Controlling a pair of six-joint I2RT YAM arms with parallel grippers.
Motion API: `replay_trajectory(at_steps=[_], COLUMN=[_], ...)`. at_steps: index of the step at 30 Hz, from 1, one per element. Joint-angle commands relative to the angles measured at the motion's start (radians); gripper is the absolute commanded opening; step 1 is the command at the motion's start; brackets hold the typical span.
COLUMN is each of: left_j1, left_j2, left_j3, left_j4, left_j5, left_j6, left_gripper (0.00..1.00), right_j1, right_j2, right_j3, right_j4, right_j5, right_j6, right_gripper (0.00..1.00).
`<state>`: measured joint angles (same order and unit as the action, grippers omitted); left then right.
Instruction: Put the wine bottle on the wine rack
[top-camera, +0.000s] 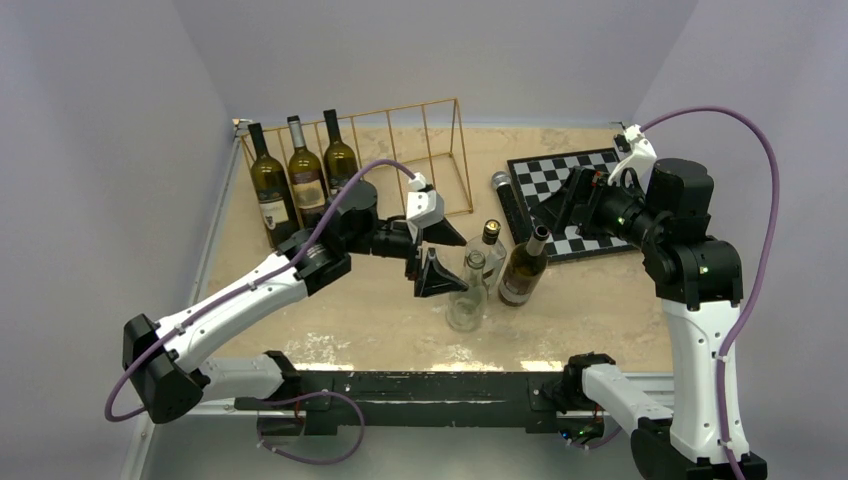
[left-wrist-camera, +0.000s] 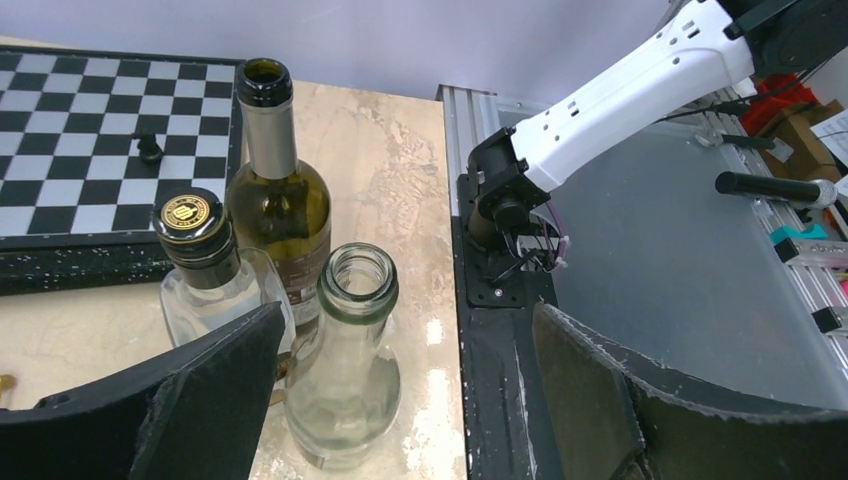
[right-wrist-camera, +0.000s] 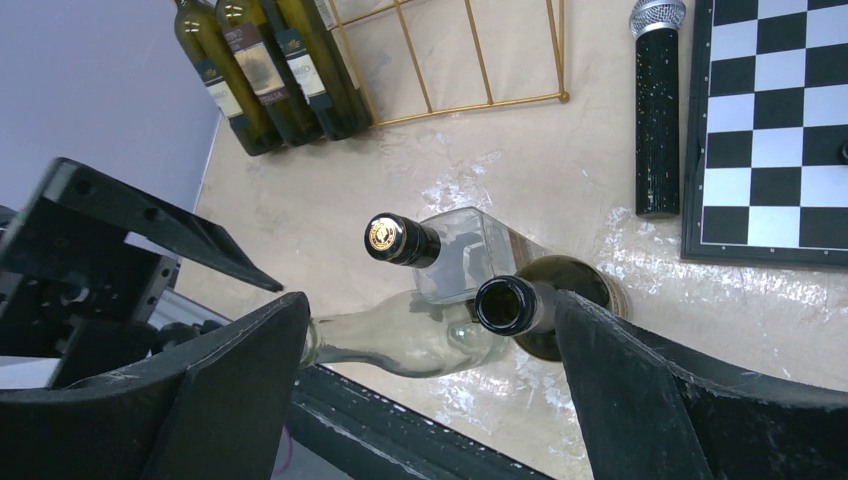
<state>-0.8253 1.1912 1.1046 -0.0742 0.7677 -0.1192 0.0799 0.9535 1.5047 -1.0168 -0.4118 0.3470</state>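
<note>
Clear glass wine bottle (left-wrist-camera: 345, 390) stands mid-worktop (top-camera: 380, 320), beside a square capped bottle (left-wrist-camera: 205, 290). Left hand (left-wrist-camera: 405, 335) is released and lined up on it. I'd clench on the neck, avoid the neighbours, then carry it to the gold wire wine rack (top-camera: 400, 108).

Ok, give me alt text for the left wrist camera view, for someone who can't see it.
The left gripper, jaws open, faces three upright bottles: a clear open bottle nearest, a capped square bottle and a dark wine bottle behind it. A chessboard lies beyond.
</note>
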Motion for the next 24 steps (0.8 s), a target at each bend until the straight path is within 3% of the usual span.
replay_trajectory(at_steps=[1, 7, 15, 20, 24], left_j1=[-0.027, -0.051, -0.091, -0.107, -0.113], left_j2=[0.05, 0.08, 0.105, 0.116, 0.131], left_j3=[-0.03, -0.078, -0.152, -0.164, -0.162], left_j4=[0.106, 0.195, 0.357, 0.356, 0.352], left_j5=[-0.03, -0.06, -0.186, -0.205, -0.225], left_j6=[-0.017, -0.058, -0.129, -0.124, -0.12], left_gripper=[0.96, 0.92, 0.71, 0.65, 0.54], right_j1=[-0.003, -0.002, -0.002, -0.002, -0.003], right_j2=[-0.007, -0.009, 0.002, 0.003, 0.001], right_j3=[0.006, 0.014, 0.04, 0.039, 0.034], right_j4=[0.033, 0.021, 0.008, 0.006, 0.004], right_j5=[-0.023, -0.019, -0.019, -0.018, -0.017], right_j6=[-0.002, -0.012, -0.021, -0.026, -0.028], right_gripper=[0.97, 0.97, 0.97, 0.97, 0.97])
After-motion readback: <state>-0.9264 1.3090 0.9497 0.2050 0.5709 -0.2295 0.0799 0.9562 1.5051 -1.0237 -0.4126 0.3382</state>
